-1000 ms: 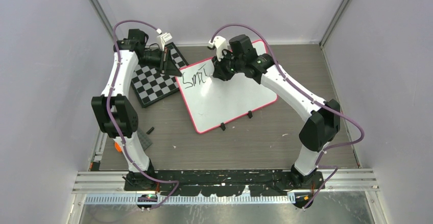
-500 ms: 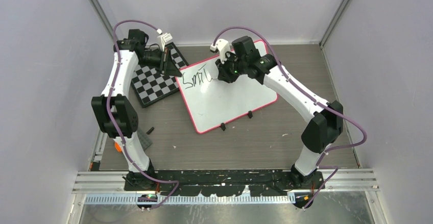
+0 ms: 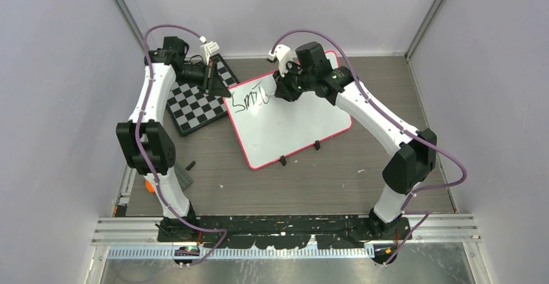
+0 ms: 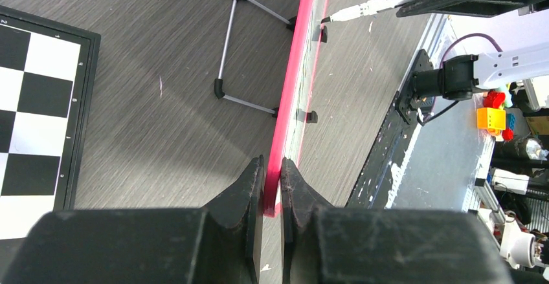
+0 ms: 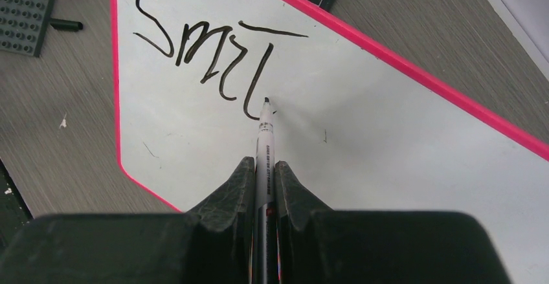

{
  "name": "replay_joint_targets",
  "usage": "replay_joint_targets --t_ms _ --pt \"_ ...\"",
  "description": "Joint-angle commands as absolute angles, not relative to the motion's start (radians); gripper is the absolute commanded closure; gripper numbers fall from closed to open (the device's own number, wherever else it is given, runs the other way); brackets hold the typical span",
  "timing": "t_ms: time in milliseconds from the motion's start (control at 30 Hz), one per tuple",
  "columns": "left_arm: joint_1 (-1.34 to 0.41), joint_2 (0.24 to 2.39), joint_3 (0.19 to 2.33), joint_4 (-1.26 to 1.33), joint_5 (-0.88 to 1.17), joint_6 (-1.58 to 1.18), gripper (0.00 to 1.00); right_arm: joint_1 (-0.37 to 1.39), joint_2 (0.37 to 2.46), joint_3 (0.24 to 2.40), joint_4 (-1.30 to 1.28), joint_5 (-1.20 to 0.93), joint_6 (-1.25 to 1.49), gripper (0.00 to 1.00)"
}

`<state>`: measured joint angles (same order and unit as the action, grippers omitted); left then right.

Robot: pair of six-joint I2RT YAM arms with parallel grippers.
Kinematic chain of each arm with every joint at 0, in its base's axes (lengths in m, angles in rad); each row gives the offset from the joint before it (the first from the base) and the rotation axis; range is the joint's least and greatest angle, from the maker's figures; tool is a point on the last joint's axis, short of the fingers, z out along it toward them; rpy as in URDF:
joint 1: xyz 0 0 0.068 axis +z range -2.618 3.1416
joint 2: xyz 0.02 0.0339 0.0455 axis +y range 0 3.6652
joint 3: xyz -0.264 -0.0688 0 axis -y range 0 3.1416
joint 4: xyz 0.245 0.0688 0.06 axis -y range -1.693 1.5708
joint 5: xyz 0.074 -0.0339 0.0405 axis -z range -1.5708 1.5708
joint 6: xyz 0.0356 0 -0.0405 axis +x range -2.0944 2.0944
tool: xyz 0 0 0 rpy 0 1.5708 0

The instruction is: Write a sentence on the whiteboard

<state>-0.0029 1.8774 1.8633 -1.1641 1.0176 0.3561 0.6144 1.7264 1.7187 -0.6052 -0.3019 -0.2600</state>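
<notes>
The whiteboard, white with a pink frame, lies tilted on the table. Black marker strokes of the sentence, a few letters long, run along its far left part. My right gripper is shut on a white marker, whose black tip is just off the board near the end of the last stroke. My left gripper is shut on the whiteboard's pink edge at the far left corner. The marker also shows in the left wrist view.
A black-and-white chessboard lies left of the whiteboard, under the left arm. A wire stand sits behind the board's edge. A grey studded plate and a small black piece lie near the left arm. Walls close in on three sides.
My right gripper has moved slightly right and up with the marker, and the last stroke has grown longer. The left arm has not moved.
</notes>
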Motion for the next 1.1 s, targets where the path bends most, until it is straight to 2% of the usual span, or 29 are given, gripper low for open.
replay_joint_targets --t_ms 0,267,633,1067 --pt "-0.066 1.915 1.868 -1.169 0.99 0.384 1.0 0.622 1.723 1.758 -0.562 -0.299 -0.272 1.0" --pt "-0.066 1.918 1.872 -1.185 0.979 0.4 1.0 0.59 1.748 1.774 -0.58 -0.234 -0.328 1.0" --pt "-0.066 1.939 1.894 -1.186 0.986 0.397 1.0 0.582 1.777 1.841 -0.571 -0.265 -0.29 1.0" --pt "-0.066 1.94 1.891 -1.19 0.982 0.407 1.0 0.607 1.766 1.771 -0.596 -0.291 -0.317 1.0"
